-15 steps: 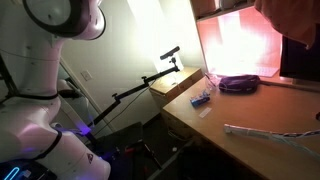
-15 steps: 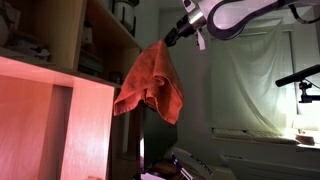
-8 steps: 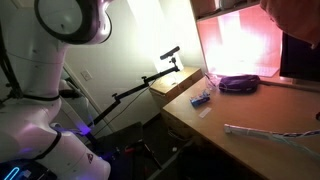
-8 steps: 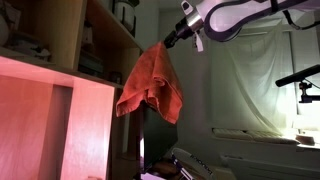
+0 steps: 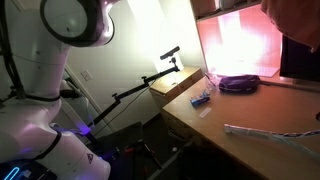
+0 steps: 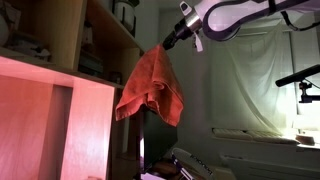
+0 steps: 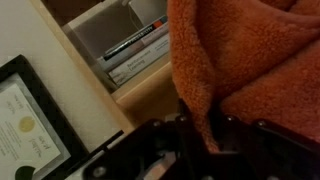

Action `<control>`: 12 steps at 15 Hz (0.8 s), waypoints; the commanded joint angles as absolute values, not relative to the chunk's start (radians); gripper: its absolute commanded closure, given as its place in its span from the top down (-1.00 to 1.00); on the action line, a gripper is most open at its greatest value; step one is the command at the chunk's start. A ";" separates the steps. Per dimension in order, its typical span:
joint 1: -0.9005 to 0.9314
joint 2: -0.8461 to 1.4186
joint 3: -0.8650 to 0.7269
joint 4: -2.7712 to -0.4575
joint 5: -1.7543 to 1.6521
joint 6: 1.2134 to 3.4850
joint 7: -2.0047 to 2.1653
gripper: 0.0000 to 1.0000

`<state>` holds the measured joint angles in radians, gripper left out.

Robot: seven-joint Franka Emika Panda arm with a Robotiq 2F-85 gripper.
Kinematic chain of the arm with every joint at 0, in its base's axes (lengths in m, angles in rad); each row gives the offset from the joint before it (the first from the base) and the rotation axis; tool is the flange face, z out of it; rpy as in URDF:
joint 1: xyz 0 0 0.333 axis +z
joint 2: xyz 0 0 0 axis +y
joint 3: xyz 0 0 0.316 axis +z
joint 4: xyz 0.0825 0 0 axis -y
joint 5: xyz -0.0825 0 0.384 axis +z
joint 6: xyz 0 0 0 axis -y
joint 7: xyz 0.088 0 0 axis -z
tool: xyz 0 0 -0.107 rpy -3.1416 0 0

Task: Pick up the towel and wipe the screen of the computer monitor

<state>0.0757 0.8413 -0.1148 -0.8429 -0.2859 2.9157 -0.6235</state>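
Observation:
The salmon towel (image 6: 150, 90) hangs in folds from my gripper (image 6: 174, 38), high beside the wooden shelving. In the wrist view the towel (image 7: 250, 60) fills the right side, and a fold of it runs down between the dark fingers of my gripper (image 7: 204, 120), which is starting to open. A corner of the towel (image 5: 295, 14) shows at the top right of an exterior view, just above the dark face of the computer monitor (image 5: 300, 60). The gripper itself is out of that view.
A glowing pale-orange panel (image 5: 235, 40) stands on the wooden desk (image 5: 215, 120), next to the monitor. On the desk lie a dark purple bundle (image 5: 238, 83), a small blue item (image 5: 202, 98) and a white strip (image 5: 270, 135). Shelves (image 6: 100, 40) with boxes are close to the towel.
The arm's white upper joint has shifted slightly to the right. The towel still hangs from the gripper in almost the same place.

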 commanded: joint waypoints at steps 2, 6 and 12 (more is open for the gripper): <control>0.077 0.867 -0.120 -0.769 -0.279 2.863 -0.616 0.26; 0.078 0.876 -0.122 -0.753 -0.280 2.852 -0.614 0.87; 0.108 0.911 -0.204 -0.702 -0.278 2.858 -0.439 1.00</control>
